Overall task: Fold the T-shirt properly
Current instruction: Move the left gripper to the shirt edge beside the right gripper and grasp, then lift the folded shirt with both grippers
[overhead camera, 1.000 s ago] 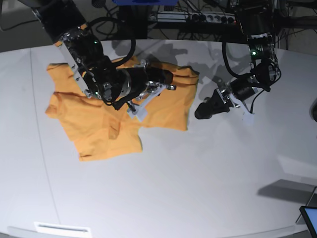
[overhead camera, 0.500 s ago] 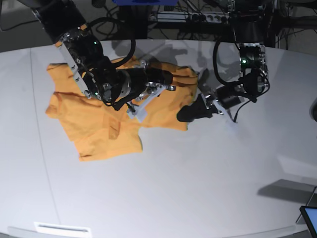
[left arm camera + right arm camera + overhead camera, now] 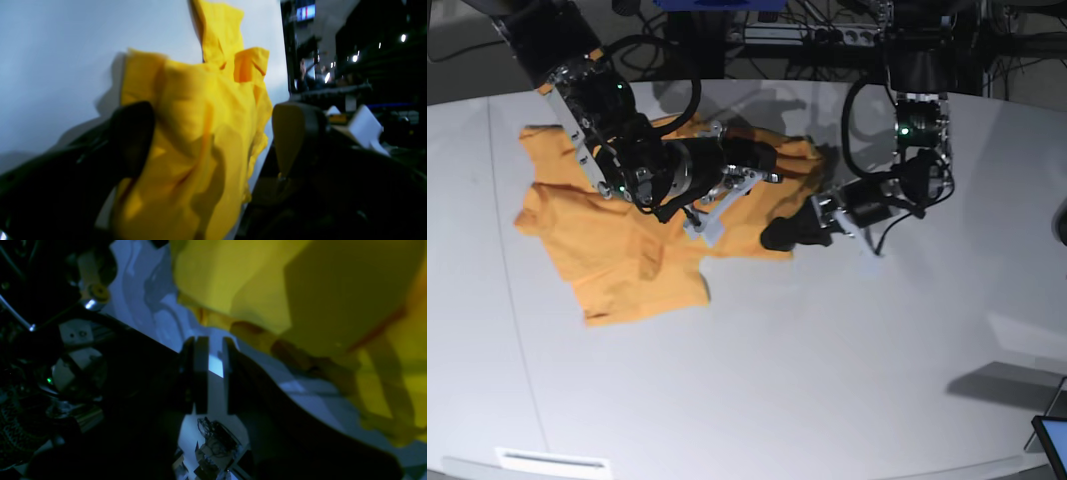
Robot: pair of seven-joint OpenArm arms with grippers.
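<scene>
Left claw point(image 3: 779, 236) has reached crumpled T-shirt point(image 3: 617, 250).

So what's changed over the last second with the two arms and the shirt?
The left gripper has swung in across the table from beside the T-shirt to its near right edge. In the left wrist view its jaws stand open with the cloth between them, not yet closed. The shirt's right edge has drawn in slightly. The right gripper stays over the shirt's middle, fingers nearly together with nothing between them.

Pale grey desk point(image 3: 827, 380). Rumpled T-shirt point(image 3: 617, 250) lying toward far left corner; white label point(image 3: 552, 461) at near left edge.
</scene>
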